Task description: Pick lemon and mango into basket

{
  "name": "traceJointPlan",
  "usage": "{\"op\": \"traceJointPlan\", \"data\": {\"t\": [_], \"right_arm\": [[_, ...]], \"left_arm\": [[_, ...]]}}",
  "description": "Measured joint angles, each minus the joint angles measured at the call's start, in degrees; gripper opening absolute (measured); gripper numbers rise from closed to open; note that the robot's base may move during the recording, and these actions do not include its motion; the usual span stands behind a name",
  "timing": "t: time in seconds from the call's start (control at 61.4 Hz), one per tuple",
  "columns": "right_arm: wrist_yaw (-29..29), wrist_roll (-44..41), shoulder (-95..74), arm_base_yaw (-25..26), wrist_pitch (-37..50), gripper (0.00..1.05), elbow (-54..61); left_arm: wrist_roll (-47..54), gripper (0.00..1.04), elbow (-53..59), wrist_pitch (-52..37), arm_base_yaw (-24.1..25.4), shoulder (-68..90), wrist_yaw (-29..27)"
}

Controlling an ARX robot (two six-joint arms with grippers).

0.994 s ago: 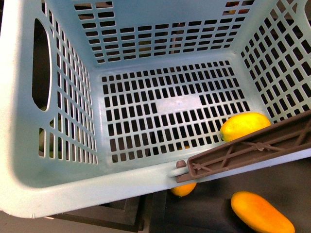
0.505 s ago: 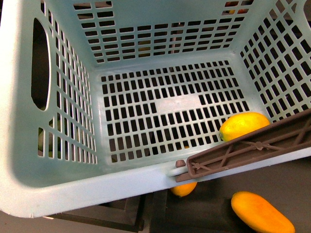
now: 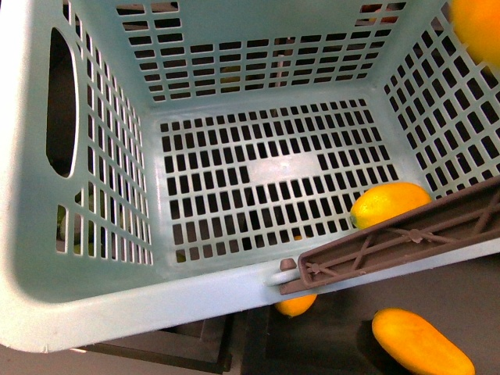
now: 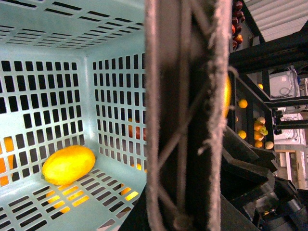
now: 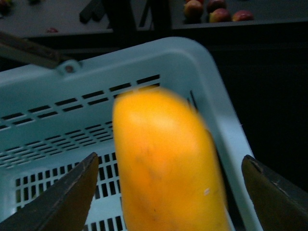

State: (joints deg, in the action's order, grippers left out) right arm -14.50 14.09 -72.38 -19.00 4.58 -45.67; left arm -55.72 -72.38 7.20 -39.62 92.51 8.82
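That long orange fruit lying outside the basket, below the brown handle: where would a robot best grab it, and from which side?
Across its narrow middle, coming down from above. The long yellow-orange fruit lies flat on its side, so its short width probably suits the end effector's fingers, while the rounded ends would likely slip.

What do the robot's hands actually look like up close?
Only the right gripper shows clearly. It has two fingers, matte and dark brown-black, shaped like flat wedges that taper to blunt tips. Some black arm casing is visible in the left wrist view, but the front view shows no arm.
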Motion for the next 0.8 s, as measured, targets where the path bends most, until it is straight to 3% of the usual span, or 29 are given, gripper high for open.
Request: {"op": "traceJointPlan", "data": {"t": [0.049, 0.179, 0.326, 0.391, 0.489, 0.798], "right_arm": [[-1.22, 0.7, 0.59, 0.44, -0.39, 0.97, 0.0], [-6.8, 2.86, 4.59, 3.34, -3.08, 0.96, 0.52], [-6.84, 2.99, 7.39, 4.66, -1.97, 0.95, 1.55], [0.48, -2.54, 8.72, 6.01, 12.46, 0.83, 7.8], [3.87, -8.92, 11.34, 7.56, 24.96, 0.67, 16.04], [7.67, -13.14, 20.5, 12.0, 30.23, 0.17, 29.44]], "left_arm": [[-0.02, 0.05, 0.0, -0.02, 0.0, 0.0, 0.02], [-0.17, 0.05, 0.15, 0.0, 0.0, 0.09, 0.17], [0.09, 0.05, 0.17, 0.0, 0.02, 0.09, -0.52], [0.26, 0.05, 0.17, 0.0, 0.0, 0.09, -0.37], [-0.02, 0.05, 0.2, 0.0, 0.07, 0.09, -0.04], [-0.02, 0.05, 0.2, 0.0, -0.02, 0.09, 0.15]]}}
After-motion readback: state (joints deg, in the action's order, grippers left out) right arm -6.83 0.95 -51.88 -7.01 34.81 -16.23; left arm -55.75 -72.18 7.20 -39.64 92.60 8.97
